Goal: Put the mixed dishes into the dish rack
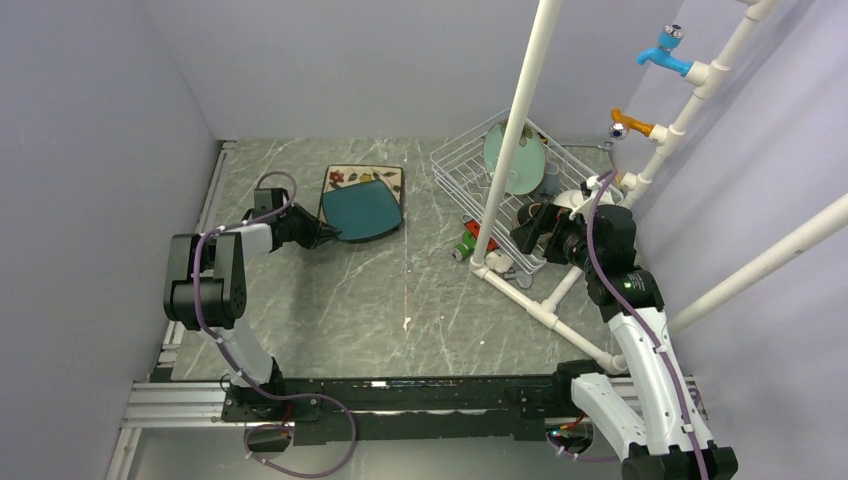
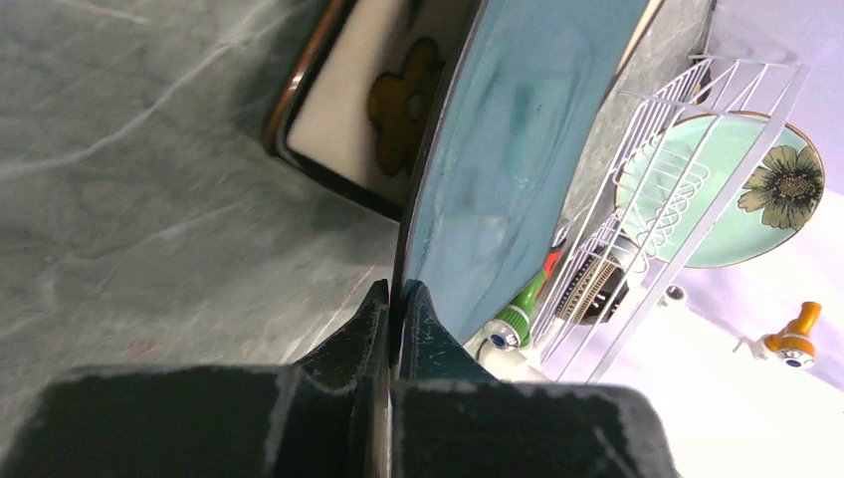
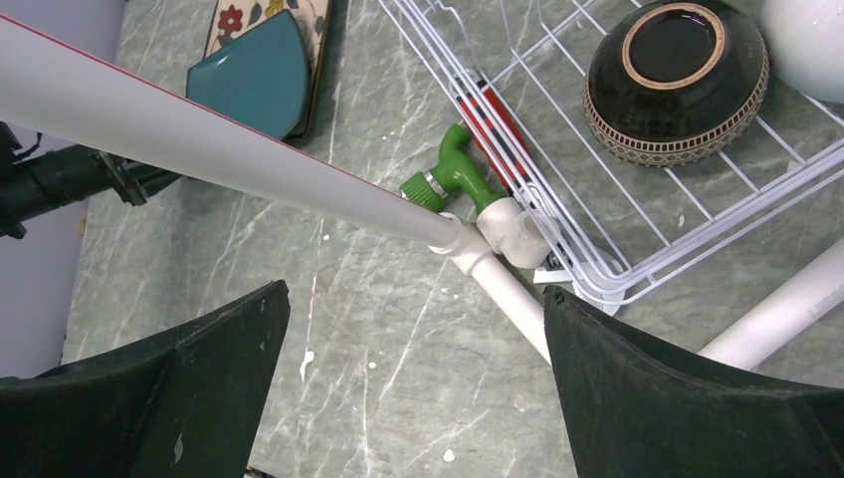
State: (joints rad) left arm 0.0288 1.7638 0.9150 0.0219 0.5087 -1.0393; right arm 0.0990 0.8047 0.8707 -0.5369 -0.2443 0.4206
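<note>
My left gripper (image 1: 322, 232) is shut on the left edge of the teal square plate (image 1: 362, 212). That plate lies over the cream square plate with flowers (image 1: 372, 178). The left wrist view shows the jaws (image 2: 398, 294) pinching the teal plate's (image 2: 518, 149) rim, with the cream plate (image 2: 368, 110) behind it. The white wire dish rack (image 1: 462, 172) holds the mint-green round plate (image 1: 520, 160) upright, the brown glazed bowl (image 3: 677, 80) upside down, a white bowl (image 3: 811, 30) and a grey mug (image 1: 552, 178). My right gripper (image 3: 416, 291) is open and empty over the rack's near corner.
A white pipe frame (image 3: 199, 129) crosses in front of the rack, with an upright post (image 1: 520, 110) through it. A green tap (image 3: 458, 164) and a red item (image 3: 493, 115) sit at the rack's left side. Blue (image 1: 662, 50) and orange (image 1: 632, 125) taps hang on the right pipes.
</note>
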